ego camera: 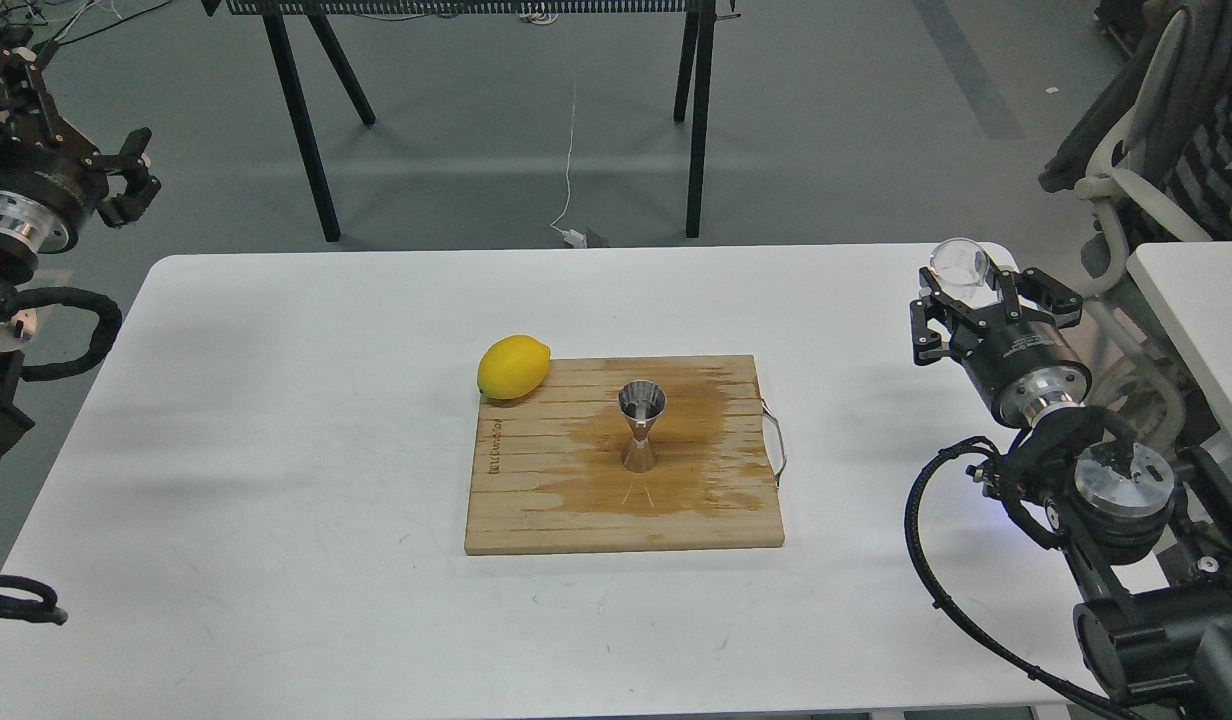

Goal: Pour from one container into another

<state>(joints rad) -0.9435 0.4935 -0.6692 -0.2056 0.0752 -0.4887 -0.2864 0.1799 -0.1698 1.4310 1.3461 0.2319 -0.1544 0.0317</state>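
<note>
The steel jigger [642, 425] stands upright in the middle of the wooden board [536, 510], inside a wet brown stain. Far to its right, near the table's back right corner, my right gripper [966, 285] is shut on the tiny clear glass cup [959, 262], which it holds above the table with its mouth roughly upward. My left gripper [126, 175] hangs off the table at the far left, its fingers apart and nothing between them.
A yellow lemon [513, 367] rests on the board's back left corner. The board has a thin metal handle [775, 442] on its right side. A second white table [1191, 310] and a chair [1126, 170] stand to the right; black table legs [301, 120] stand behind.
</note>
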